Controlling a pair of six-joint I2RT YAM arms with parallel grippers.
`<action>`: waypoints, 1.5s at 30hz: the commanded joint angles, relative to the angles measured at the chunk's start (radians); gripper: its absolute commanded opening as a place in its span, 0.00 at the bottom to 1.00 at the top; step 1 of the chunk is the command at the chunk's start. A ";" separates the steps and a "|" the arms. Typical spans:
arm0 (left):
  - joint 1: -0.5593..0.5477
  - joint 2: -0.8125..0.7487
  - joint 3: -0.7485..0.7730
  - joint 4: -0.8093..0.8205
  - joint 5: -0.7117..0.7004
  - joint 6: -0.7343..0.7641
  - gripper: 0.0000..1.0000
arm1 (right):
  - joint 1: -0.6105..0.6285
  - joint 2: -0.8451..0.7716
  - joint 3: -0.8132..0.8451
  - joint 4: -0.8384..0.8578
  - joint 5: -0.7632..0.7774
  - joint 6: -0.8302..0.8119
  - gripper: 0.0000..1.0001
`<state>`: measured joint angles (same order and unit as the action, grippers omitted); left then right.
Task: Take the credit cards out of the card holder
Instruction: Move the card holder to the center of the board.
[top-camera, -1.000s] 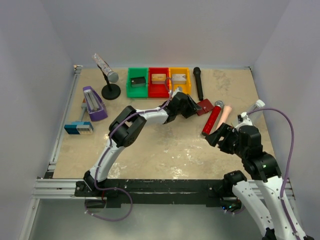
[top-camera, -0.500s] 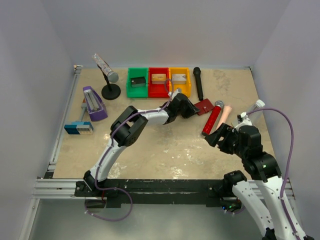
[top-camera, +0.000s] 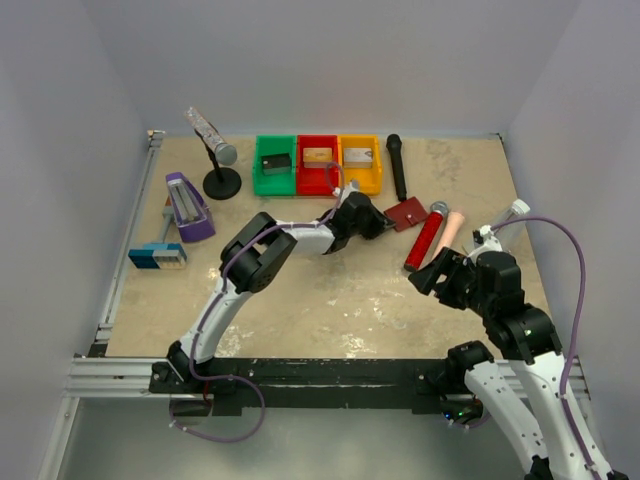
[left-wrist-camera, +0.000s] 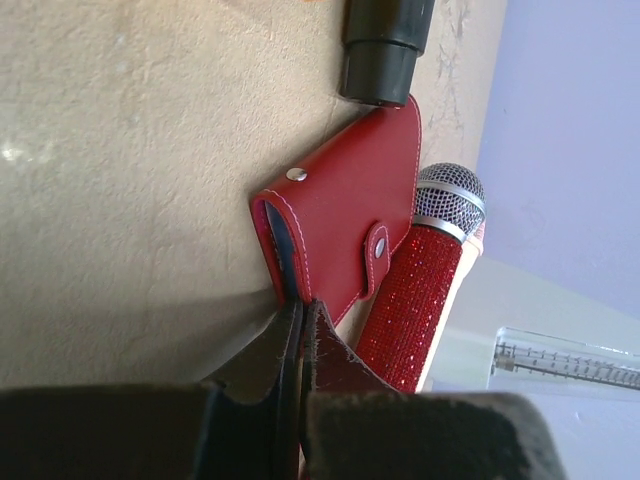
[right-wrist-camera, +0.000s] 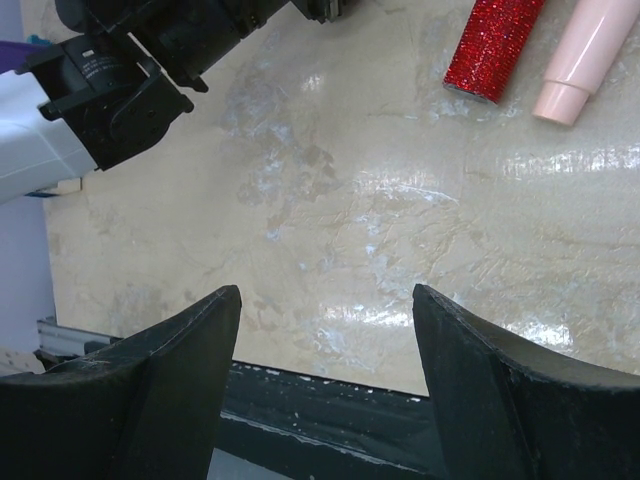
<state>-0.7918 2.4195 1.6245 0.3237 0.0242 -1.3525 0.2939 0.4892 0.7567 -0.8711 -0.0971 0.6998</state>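
Left pincer (left-wrist-camera: 300, 312) is clamped down tight, fingertips (left-wrist-camera: 318, 335) pressed together on the near corner of the card holder (left-wrist-camera: 345, 205). The red wallet lies flat on the desk (left-wrist-camera: 130, 180), folded closed, its small tab strap (left-wrist-camera: 377, 248) wrapped over the front edge, and a sliver of dark lining shows along the open side. From above, the left arm reaches well out across the desk, its pincer (top-camera: 378, 222) meeting the card holder (top-camera: 409, 213) at the wallet's left edge.

Just beside the wallet lies a glittery red microphone (left-wrist-camera: 420, 290), its silver mesh head close to the wallet's far corner. A black microphone (left-wrist-camera: 385, 45) has its end touching, or all but touching, the wallet's top edge. In the overhead view a pale pink cylinder (top-camera: 452, 228) lies next to the red microphone on its right.

Right pincer (right-wrist-camera: 325, 300) hangs spread wide over bare desk, nothing between its fingers (right-wrist-camera: 165, 390), well apart from the wallet. At the far edge stand a green bin (top-camera: 274, 165), a red bin (top-camera: 318, 166) and a yellow bin (top-camera: 360, 163) in a row, each holding a small block
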 joint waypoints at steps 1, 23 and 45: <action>0.012 -0.094 -0.090 0.107 -0.012 -0.014 0.00 | 0.004 -0.012 -0.003 0.014 -0.006 0.007 0.74; -0.020 -0.896 -1.061 0.373 -0.101 0.073 0.00 | 0.007 -0.031 -0.048 0.079 -0.067 -0.102 0.73; -0.152 -1.106 -1.393 0.187 -0.285 -0.088 0.11 | 0.281 0.089 -0.191 0.175 -0.007 -0.019 0.71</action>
<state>-0.9375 1.3201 0.2131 0.5388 -0.2436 -1.4147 0.5507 0.5415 0.5480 -0.7490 -0.1230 0.6735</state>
